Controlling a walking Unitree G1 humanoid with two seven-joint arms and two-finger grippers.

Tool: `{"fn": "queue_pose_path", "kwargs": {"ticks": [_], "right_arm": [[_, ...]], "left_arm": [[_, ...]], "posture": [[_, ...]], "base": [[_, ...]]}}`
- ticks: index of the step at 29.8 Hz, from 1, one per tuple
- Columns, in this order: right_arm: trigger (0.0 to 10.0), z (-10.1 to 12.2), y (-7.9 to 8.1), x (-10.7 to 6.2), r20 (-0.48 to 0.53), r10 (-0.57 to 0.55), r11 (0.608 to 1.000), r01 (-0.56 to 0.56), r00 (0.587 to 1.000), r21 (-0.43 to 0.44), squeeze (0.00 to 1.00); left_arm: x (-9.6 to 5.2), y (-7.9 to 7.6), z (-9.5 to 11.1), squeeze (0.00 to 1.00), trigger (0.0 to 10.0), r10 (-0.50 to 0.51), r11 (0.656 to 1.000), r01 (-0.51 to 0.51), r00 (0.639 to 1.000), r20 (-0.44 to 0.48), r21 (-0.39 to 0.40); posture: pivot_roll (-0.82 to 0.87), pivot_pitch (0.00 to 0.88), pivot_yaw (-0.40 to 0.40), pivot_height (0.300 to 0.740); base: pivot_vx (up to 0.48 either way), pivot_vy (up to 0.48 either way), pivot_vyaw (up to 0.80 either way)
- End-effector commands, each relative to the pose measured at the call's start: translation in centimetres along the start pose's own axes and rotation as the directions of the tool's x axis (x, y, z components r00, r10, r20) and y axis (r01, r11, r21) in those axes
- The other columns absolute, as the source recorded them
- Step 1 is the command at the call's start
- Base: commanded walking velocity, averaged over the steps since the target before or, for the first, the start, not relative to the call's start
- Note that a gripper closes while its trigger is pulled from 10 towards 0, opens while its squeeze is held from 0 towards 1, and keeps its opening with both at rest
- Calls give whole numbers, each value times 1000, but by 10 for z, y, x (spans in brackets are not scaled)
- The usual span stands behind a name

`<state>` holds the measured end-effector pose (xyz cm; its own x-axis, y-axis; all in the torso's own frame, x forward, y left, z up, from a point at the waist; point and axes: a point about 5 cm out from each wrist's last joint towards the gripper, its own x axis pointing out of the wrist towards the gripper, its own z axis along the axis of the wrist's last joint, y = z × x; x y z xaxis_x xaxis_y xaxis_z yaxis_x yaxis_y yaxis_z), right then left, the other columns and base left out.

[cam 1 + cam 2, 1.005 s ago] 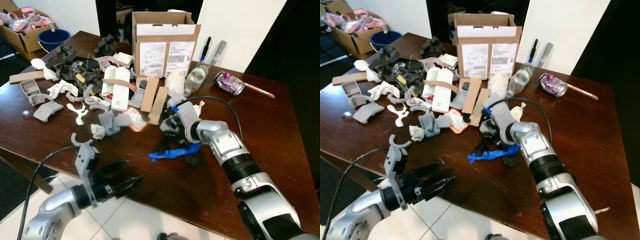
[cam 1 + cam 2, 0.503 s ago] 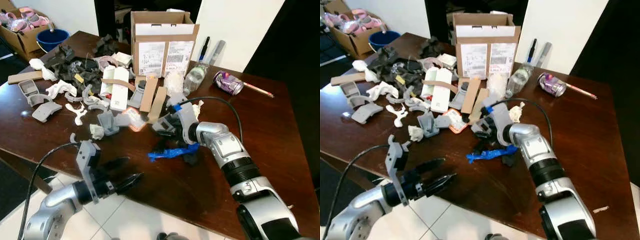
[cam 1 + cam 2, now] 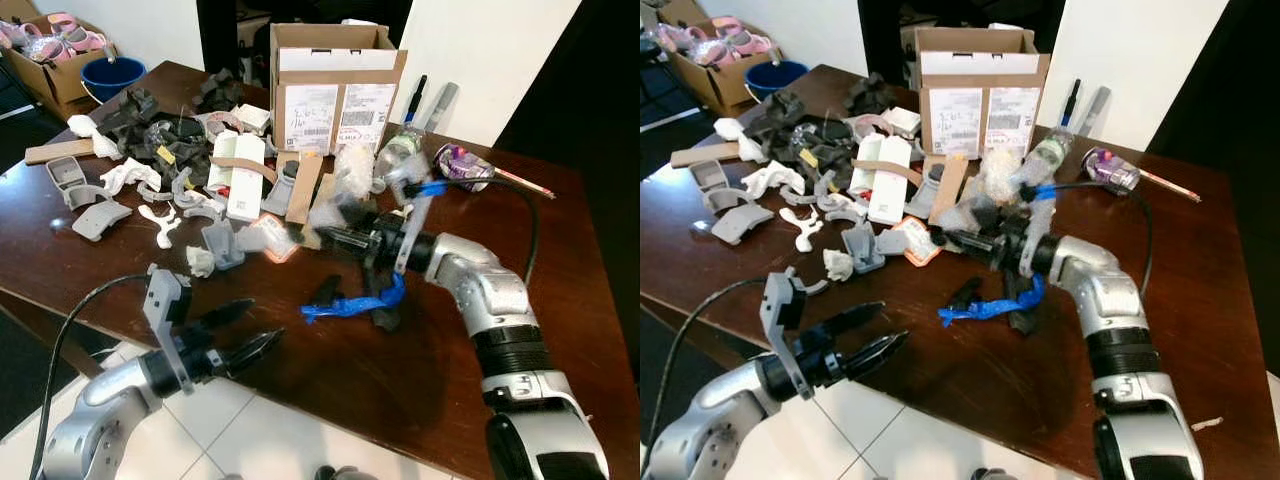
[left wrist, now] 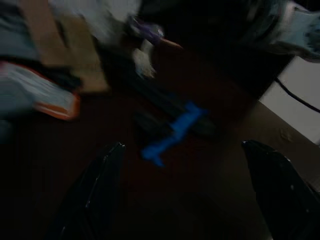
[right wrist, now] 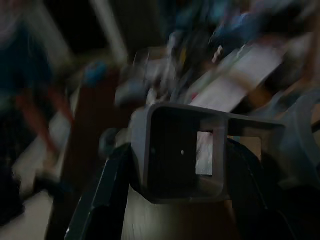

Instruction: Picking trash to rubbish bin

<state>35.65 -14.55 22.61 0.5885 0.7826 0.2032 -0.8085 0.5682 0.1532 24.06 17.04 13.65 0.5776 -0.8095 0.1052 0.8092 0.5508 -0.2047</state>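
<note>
The right hand (image 5: 180,170) is seen clenched on a grey plastic frame piece (image 5: 182,150), which sits squarely between its two black fingers in the right wrist view; in the eye views the same hand (image 3: 350,238) is held above the dark wooden surface (image 3: 560,240), its fingers pointing toward the clutter of grey parts and cardboard strips. Half a second ago this hand was bent down low beside the blue wrapper (image 3: 350,302); it is now raised and turned level, so the piece is judged to have been lifted off the surface, and the pick-up step is taken as done. The blue wrapper and the black scraps (image 3: 323,291) beside it are left lying near the front edge. The left hand (image 3: 245,345) is held released, fingers spread, just inside the surface's front edge above the table top, and is aimed toward the blue wrapper in its wrist view. The cardboard box (image 3: 335,85) stands at the far side, and a blue bucket (image 3: 112,76) is seen beyond the far left corner; carrying the grey piece to a bin is judged to be the step that remains
</note>
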Motion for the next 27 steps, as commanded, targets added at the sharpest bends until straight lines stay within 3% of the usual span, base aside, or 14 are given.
{"fn": "queue_pose_path", "kwargs": {"ticks": [1, 2, 7, 11, 13, 15, 18, 19, 23, 27], "right_arm": [[0, 15, -8, -6, 128, -42, 999, 38, 991, 35, 0], [0, 22, -12, -8, 190, -82, 995, 71, 978, 63, 0], [0, 29, -22, -11, 274, -195, 979, 167, 942, 120, 0], [0, 29, -28, -13, 289, -256, 964, 224, 923, 141, 0], [0, 28, -37, -16, 304, -353, 933, 306, 885, 191, 0], [0, 28, -37, -16, 304, -353, 933, 306, 885, 191, 0], [0, 25, -44, -20, 283, -430, 900, 382, 857, 210, 0], [0, 25, -44, -20, 283, -430, 900, 382, 857, 210, 0], [0, 16, -51, -22, 214, -497, 867, 467, 841, 177, 0], [0, 11, -52, -20, 183, -513, 857, 489, 839, 162, 0]], "left_arm": [[-2, 3, 3, 0, 10000, 35, 999, -35, 999, 24, 14], [-1, 7, 6, 0, 10000, 61, 998, -62, 998, 35, 29], [4, 19, 12, 0, 10000, 140, 986, -143, 989, 45, 90], [7, 26, 14, 0, 10000, 185, 975, -190, 982, 48, 119], [11, 38, 18, 0, 10000, 271, 949, -278, 961, 62, 148], [11, 38, 18, 0, 10000, 271, 949, -278, 961, 62, 148], [8, 53, 20, 0, 10000, 403, 893, -406, 914, 56, 196], [8, 53, 20, 0, 10000, 403, 893, -406, 914, 56, 196], [-5, 72, 30, 0, 10000, 565, 778, -559, 822, 69, 287], [-12, 78, 37, 0, 10000, 611, 730, -596, 788, 71, 336]], "posture": [[140, 132, -73, 740], [140, 132, -73, 740], [136, 136, -67, 740], [134, 137, -66, 740], [134, 137, -66, 740], [134, 137, -66, 740], [126, 145, -66, 740], [126, 145, -66, 740], [126, 149, -67, 740], [125, 151, -66, 740]], "base": [[0, 0, 0], [0, 0, 0], [0, 0, 0], [0, 0, 0], [0, 0, 0], [0, 0, 0], [0, 0, 0], [0, 0, 0], [0, 0, 0], [0, 0, 0]]}}
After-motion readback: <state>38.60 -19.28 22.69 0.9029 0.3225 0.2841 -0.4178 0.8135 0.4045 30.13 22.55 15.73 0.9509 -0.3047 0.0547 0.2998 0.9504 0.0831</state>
